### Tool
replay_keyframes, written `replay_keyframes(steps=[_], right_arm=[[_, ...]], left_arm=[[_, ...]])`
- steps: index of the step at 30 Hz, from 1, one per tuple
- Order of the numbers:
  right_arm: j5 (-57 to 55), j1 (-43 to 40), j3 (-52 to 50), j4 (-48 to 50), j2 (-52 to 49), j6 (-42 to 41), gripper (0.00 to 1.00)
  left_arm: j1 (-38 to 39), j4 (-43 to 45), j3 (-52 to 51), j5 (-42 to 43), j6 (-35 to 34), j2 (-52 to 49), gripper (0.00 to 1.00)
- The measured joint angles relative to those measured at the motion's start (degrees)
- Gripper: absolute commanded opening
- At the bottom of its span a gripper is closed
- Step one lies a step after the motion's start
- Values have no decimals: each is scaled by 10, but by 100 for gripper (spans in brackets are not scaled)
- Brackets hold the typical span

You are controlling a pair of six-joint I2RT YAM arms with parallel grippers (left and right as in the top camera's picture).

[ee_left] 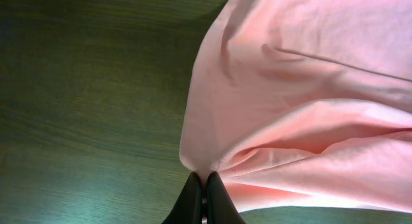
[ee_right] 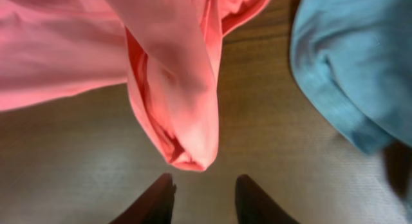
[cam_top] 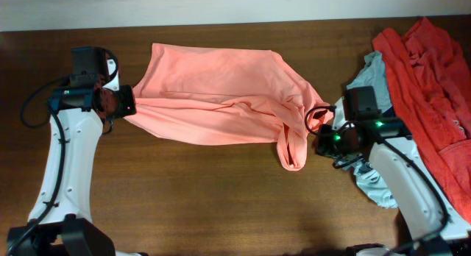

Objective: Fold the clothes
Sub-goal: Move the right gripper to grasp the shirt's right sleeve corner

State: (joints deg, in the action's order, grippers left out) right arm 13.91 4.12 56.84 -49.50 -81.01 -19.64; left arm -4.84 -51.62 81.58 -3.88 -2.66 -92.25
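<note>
At the left end effector, fingers clamped tight on a puckered corner of the salmon-pink shirt; in the left wrist view, fabric fans out from the pinch in soft radiating creases. From that grip the shirt runs away rightward, long axis straight across the worktop toward the other arm, lying mostly flat, rumpled along its near edge. The right end effector stands open, fingers spread, nothing between them. Just ahead of its tips, not touching, hangs a doubled-over lobe of the same shirt, narrow end pointing at the gap. Judgement: the coming move turns on this; the right arm is much the nearer and needs only a short advance along its own line to take the lobe. Cloth thin, matt, limp; folds rounded, likely to slip or bunch when pinched. Beyond, to the outer side of the right end effector, a grey-blue garment, coarser in weave, and farther out a crumpled red garment. Worktop dark wood grain, smooth.
</note>
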Motion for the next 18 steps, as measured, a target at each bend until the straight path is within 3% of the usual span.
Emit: replay_keyframes(steps=[12,18], right_arm=[[7,48,-23,80,-95,1,41],[-15,53,-23,84,-145,1,34]], left_arm=[[0,0,0,0,0,0,1],[0,0,0,0,0,0,1]])
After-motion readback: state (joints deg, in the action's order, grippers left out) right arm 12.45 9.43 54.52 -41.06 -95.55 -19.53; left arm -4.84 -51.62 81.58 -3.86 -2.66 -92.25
